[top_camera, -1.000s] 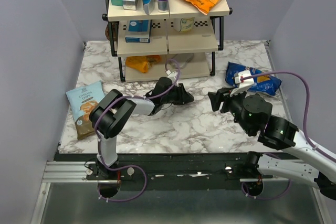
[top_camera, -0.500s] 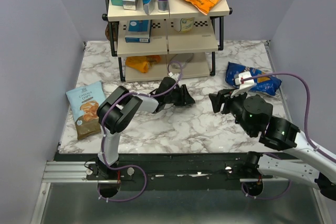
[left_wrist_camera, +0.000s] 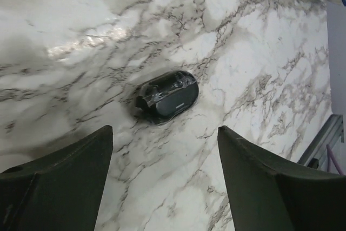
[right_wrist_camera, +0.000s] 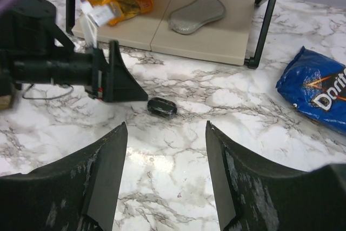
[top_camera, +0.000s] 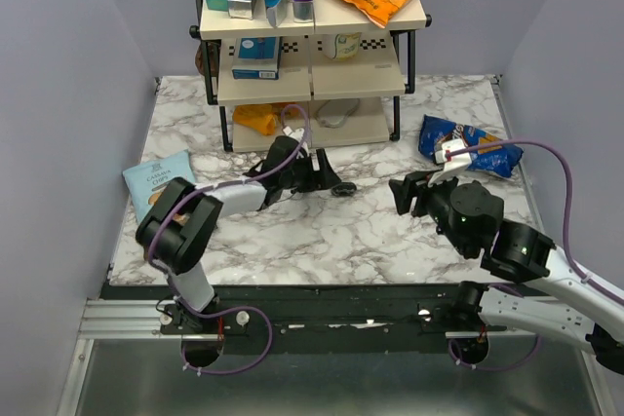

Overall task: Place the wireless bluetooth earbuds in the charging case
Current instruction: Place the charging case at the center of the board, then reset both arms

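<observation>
One charging case [left_wrist_camera: 166, 96] lies at the middle of the surface [top_camera: 370, 231], just before the spread left hand [left_wrist_camera: 165, 131]. The right hand [right_wrist_camera: 165, 128] is spread too. One blue bag [top_camera: 473, 148] lies near the right edge.

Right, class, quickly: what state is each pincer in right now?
Left pincer: open, holding nothing; the black case lies free in front of it.
Right pincer: open, holding nothing.

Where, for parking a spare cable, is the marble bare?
Free: the near strip between left arm and right arm; the back right corner between black-framed shelf rack and blue foil chip bag. Crowded: around the small black oval charging case, between left gripper and right gripper.
</observation>
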Tool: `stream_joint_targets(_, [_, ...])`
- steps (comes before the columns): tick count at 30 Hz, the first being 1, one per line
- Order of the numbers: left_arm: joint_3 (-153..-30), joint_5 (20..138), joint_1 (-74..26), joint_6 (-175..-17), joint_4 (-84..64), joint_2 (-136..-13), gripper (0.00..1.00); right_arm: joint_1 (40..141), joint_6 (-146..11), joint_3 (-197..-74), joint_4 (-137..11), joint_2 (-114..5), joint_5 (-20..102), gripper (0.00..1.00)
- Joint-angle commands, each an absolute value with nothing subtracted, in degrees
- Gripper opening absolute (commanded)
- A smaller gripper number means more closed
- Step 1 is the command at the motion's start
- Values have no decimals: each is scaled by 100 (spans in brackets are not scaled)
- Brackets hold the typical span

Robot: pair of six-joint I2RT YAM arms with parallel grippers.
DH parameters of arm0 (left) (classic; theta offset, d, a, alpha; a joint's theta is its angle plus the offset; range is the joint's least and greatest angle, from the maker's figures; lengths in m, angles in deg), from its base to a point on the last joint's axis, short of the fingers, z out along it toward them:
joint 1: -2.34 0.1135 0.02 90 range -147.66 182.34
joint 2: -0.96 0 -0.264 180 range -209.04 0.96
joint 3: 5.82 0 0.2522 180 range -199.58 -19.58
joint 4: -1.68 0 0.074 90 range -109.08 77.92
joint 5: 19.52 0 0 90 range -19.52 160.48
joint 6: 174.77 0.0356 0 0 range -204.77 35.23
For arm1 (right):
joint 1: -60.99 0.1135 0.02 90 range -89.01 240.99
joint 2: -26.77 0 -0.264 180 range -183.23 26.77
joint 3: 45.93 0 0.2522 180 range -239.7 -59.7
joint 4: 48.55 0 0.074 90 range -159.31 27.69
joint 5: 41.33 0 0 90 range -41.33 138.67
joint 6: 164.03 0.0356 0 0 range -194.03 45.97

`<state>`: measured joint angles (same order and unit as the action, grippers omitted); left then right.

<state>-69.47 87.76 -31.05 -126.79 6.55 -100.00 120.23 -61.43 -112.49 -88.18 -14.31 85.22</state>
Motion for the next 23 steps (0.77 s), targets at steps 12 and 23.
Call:
stream_joint_targets(12, [-6845, 4422, -3097, -12862, -3218, -6101, 99, 12014, -5900, -10338, -8227, -1497, 8435, 69])
stream_joint_targets(23, [-6371, 4375, -3097, -12635, -3319, -5309, 99, 12005, -5829, -10408, -8086, -1972, 8321, 69])
